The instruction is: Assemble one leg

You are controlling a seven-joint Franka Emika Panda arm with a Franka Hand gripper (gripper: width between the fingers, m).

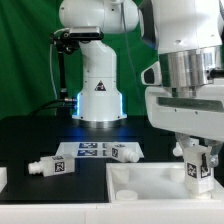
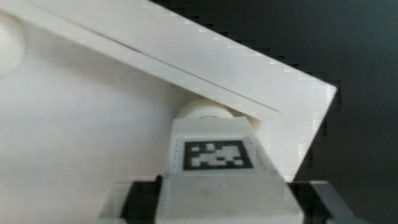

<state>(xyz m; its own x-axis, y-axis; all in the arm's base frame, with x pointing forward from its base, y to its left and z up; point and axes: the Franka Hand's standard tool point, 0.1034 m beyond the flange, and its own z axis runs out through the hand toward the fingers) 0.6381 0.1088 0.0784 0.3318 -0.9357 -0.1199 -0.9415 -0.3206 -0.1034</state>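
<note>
Leg [image 2: 217,150] upright (tag outward) clamped between gripper [image 1: 197,172] fingers, above the white panel [image 1: 150,185].

black table [image 1: 30,135], three other legs [image 1: 48,167], marker board [image 1: 92,150], panel [image 1: 150,190]

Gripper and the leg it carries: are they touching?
Touching. The wrist view shows the leg clamped between the dark fingers of the gripper; the exterior view agrees.
</note>
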